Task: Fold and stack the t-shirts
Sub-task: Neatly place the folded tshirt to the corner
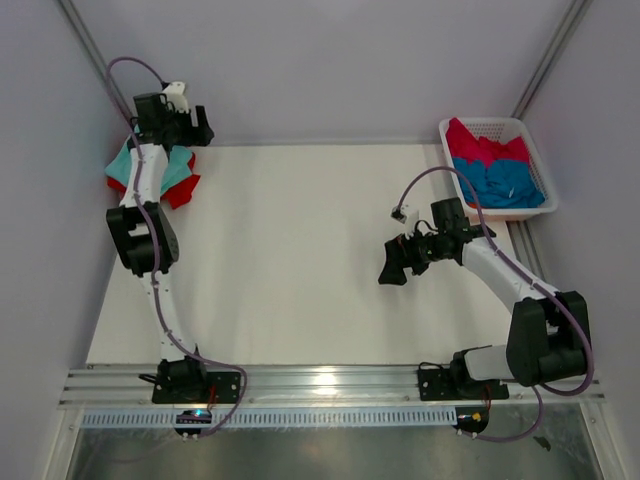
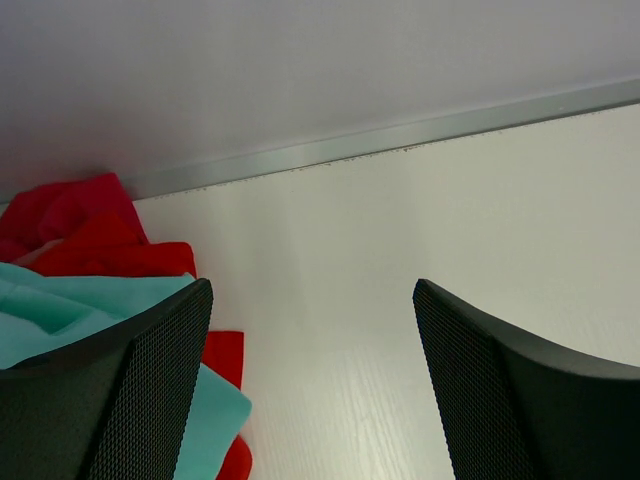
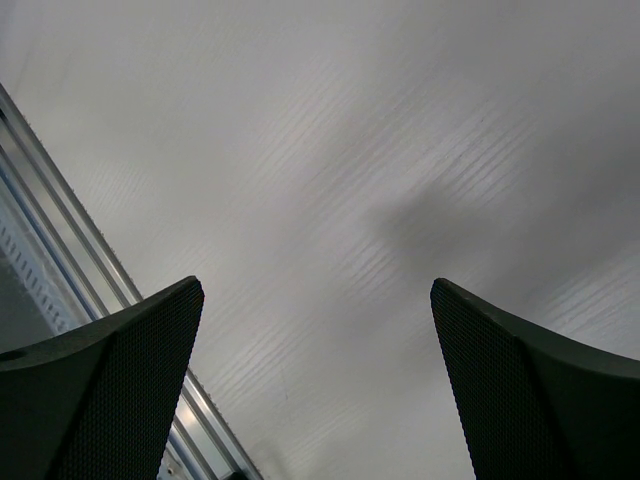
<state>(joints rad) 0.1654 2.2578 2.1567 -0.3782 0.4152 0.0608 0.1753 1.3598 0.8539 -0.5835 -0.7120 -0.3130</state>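
Observation:
A mint-teal t-shirt [image 1: 178, 166] lies on a bright red t-shirt [image 1: 181, 191] at the table's far left corner, partly hidden under my left arm. My left gripper [image 1: 196, 126] stands open just beyond that pile, close to the back wall. In the left wrist view the mint-teal t-shirt [image 2: 60, 305] and the red t-shirt [image 2: 110, 250] lie beside the left finger; nothing is between the open left gripper [image 2: 312, 290]. A crimson-pink t-shirt [image 1: 480, 148] and a blue t-shirt [image 1: 505, 182] fill the basket. My right gripper [image 1: 395, 262] hangs open and empty, also seen as the right gripper [image 3: 317, 285] over bare table.
The white slatted basket [image 1: 482, 122] stands at the far right corner of the white table [image 1: 290, 250]. Walls close the back and both sides. A metal rail [image 1: 330, 385] with both arm bases runs along the near edge.

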